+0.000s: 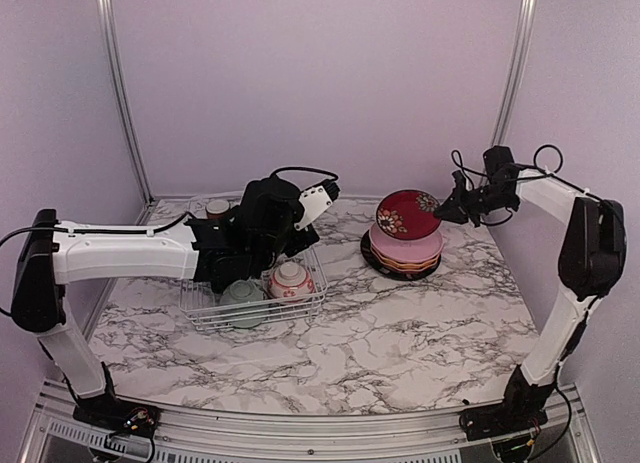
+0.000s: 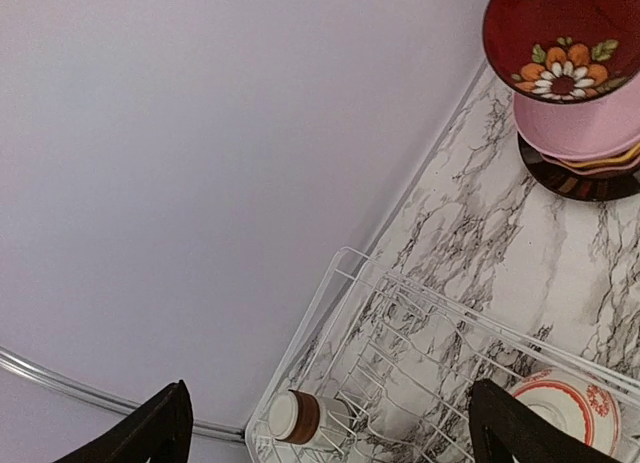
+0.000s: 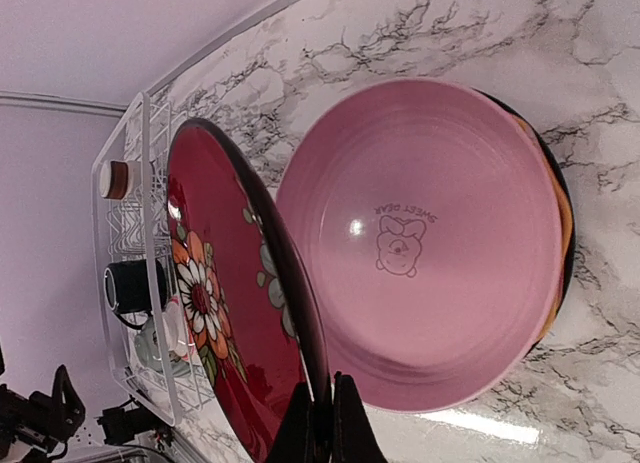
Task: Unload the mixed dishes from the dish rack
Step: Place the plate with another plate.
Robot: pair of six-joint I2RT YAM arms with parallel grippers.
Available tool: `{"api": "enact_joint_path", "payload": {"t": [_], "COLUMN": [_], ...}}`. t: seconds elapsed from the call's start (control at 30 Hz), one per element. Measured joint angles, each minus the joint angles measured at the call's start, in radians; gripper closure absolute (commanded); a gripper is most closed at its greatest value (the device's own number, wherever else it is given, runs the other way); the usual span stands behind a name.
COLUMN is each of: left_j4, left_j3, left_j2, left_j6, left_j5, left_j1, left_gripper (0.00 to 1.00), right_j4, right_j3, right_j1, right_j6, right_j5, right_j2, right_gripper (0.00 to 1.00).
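My right gripper (image 1: 447, 209) (image 3: 326, 423) is shut on the rim of the floral red plate (image 1: 407, 213) (image 3: 225, 313), holding it tilted just above the pink plate (image 1: 405, 248) (image 3: 425, 243) that tops a stack of plates. My left gripper (image 1: 325, 195) (image 2: 330, 433) is open and empty above the white dish rack (image 1: 200, 308) (image 2: 400, 333). In the rack sit the pale green bowl (image 1: 242, 296), the pink-white floral bowl (image 1: 291, 280) (image 2: 565, 408), the white-and-brown cup (image 1: 217, 209) (image 2: 300, 415) and the dark green mug (image 3: 135, 286).
The plate stack rests on a black plate (image 1: 385, 263) at the back right of the marble table (image 1: 380, 353). The back wall (image 1: 320, 83) stands close behind the rack and the stack. Aluminium posts (image 1: 120, 93) frame the back corners.
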Motion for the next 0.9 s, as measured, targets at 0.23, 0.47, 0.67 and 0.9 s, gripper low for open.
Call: {"api": "enact_joint_path", "payload": {"t": [0.23,0.47,0.67,0.9], "left_j4": [-0.066,-0.153,-0.226,-0.298], "left_j3": [0.034,0.037,0.037,0.037], "left_j2": [-0.066,-0.121,-0.124,-0.136], "left_j6": [-0.254,-0.461,-0.593,-0.723], "left_j5": [0.036,0.112,0.159,0.262], "left_j1": [0.095,0.177,0.225,0.301], "left_gripper": [0.01,0.01,0.01,0.01], "right_j4": [0.033,0.072,0.075,0.070], "right_j3": [-0.053,-0.051,-0.047,-0.005], "right_j1": [-0.025,-0.026,-0.026,-0.026], "right_j6": [0.002,-0.009,-0.021,-0.053], "right_j5": [0.044,0.085,0.115,0.139], "right_j2": [0.004,0.064,0.122,0.131], "right_gripper": [1.00,1.00,0.92,0.66]}}
